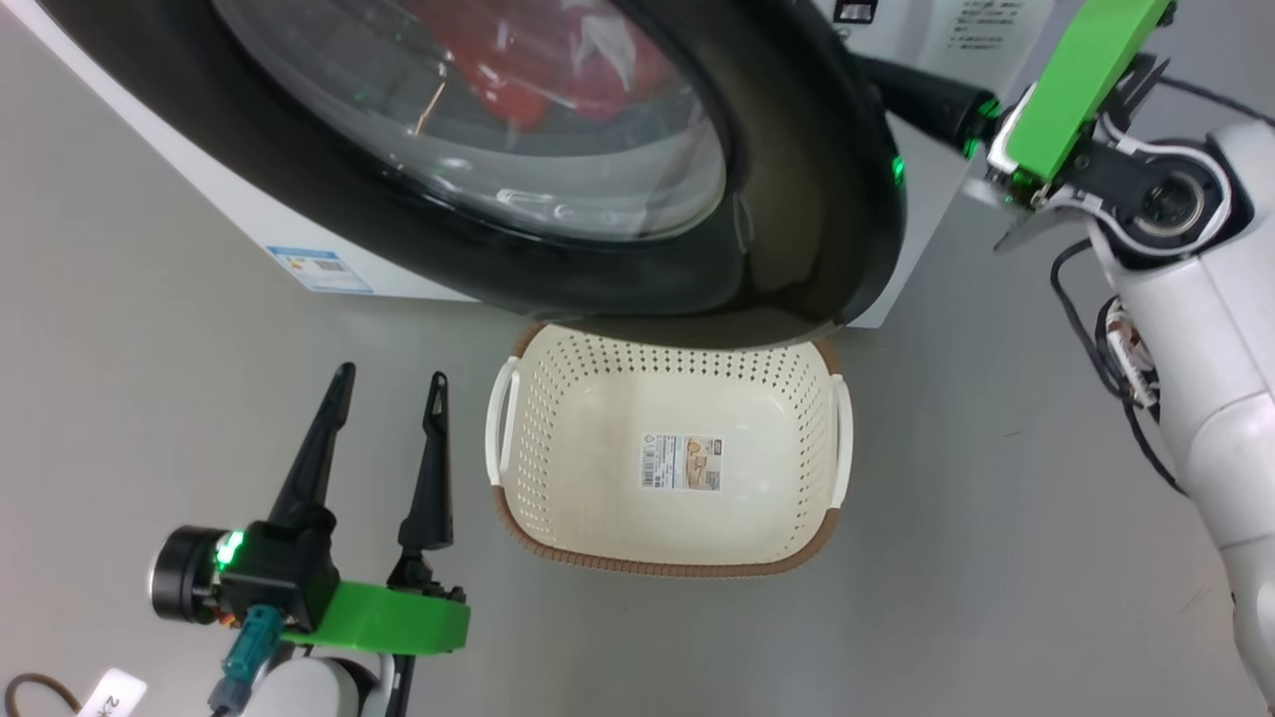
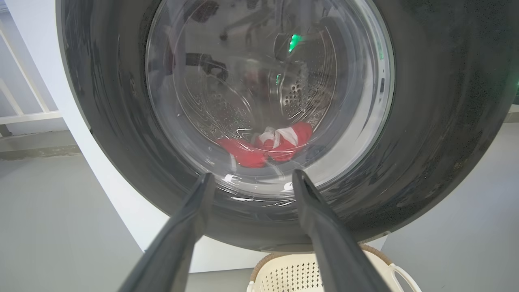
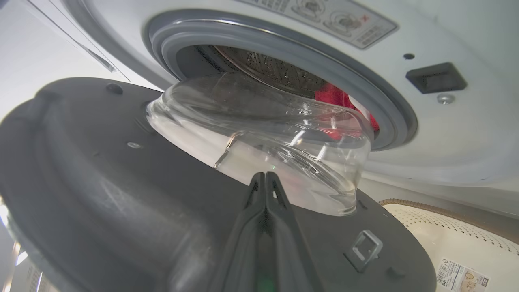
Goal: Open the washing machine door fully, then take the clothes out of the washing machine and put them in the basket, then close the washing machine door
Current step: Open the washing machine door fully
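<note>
While the washing machine door (image 1: pixel 797 199) stands partly swung out from the washing machine (image 3: pixel 405 134), the right jaws are clenched together on nothing. They reach in behind the door's right edge, tips close to its dark inner face beside the glass bowl; whether they touch it cannot be judged. The left jaws are released wide, hovering over the floor (image 1: pixel 120 299) just left of the basket (image 1: pixel 558 418), which sits under the door's lower rim. The clothes (image 2: pixel 279 142) lie in the drum.
</note>
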